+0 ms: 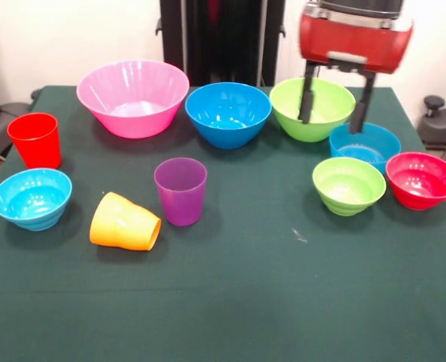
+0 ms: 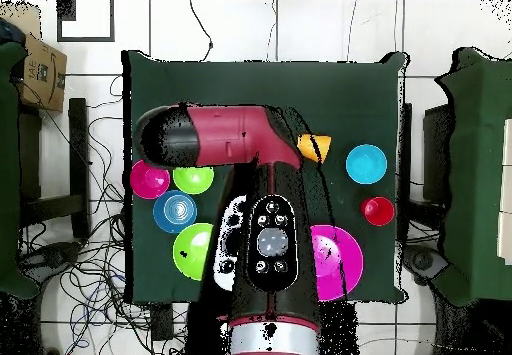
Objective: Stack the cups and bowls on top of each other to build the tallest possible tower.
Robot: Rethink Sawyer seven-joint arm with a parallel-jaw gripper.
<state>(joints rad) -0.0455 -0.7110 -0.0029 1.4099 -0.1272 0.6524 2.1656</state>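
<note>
My gripper [image 1: 331,124] is open and empty. It hangs over the right rim of the mid-sized lime green bowl [image 1: 312,108], its right finger over the small blue bowl [image 1: 365,145]. The big pink bowl [image 1: 132,96] and the mid-sized blue bowl [image 1: 228,113] stand in the back row. The small lime green bowl [image 1: 349,185] and the small red bowl [image 1: 423,179] sit at the right. The light blue bowl [image 1: 32,197] and the upright red cup [image 1: 35,139] are at the left. The purple cup [image 1: 181,191] stands upright mid-table. The orange cup [image 1: 124,222] lies on its side.
Everything sits apart on a dark green cloth-covered table [image 1: 283,302]. In the overhead view my arm [image 2: 250,141] hides the mid-sized blue bowl and the purple cup. A cardboard box [image 2: 40,69] and cables lie off the table.
</note>
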